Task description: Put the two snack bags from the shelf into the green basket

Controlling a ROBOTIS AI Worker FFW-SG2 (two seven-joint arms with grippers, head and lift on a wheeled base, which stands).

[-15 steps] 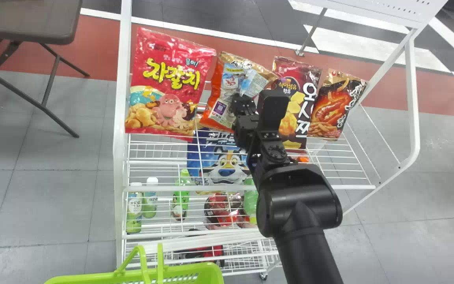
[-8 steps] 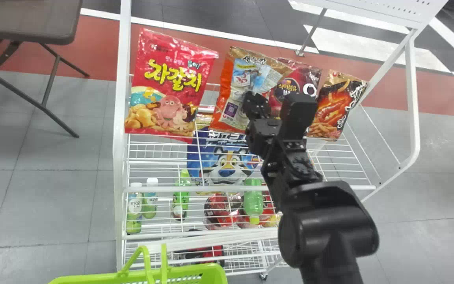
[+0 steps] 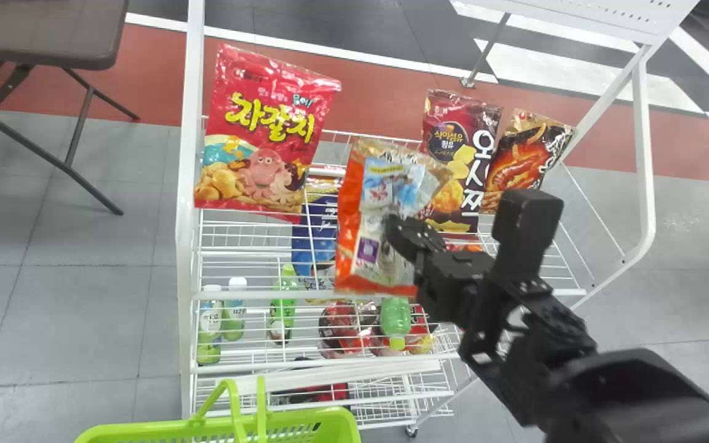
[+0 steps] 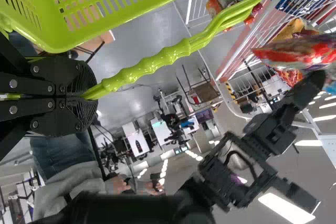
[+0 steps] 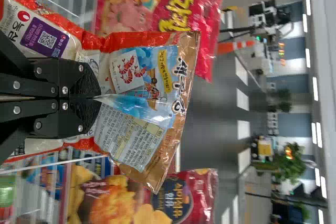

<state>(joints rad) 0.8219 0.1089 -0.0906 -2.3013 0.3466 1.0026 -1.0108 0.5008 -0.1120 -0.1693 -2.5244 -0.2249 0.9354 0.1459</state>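
My right gripper [image 3: 400, 231] pinches the orange and gold snack bag [image 3: 354, 246] in front of the shelf rack, over its upper front edge. In the right wrist view the right gripper [image 5: 94, 98] is shut on a fold in the middle of that snack bag [image 5: 181, 56]. The left wrist view has my left gripper [image 4: 89, 97] shut on the handle of the green basket [image 4: 105, 11]. The basket [image 3: 219, 427] hangs low in front of the rack, at the bottom edge of the head view.
A red snack bag [image 3: 268, 129] stands at the left of the top shelf, a maroon one [image 3: 459, 154] and a black one [image 3: 524, 160] at the right. Bottles [image 3: 210, 320] and other packs lie on lower shelves. The rack's left post [image 3: 188, 184] rises beside them; a grey table [image 3: 40, 31] stands far left.
The right gripper has drawn the orange bag off its place between the others, toward the robot and lower in the head view. The right arm has swung rightward; the basket has shifted slightly right.
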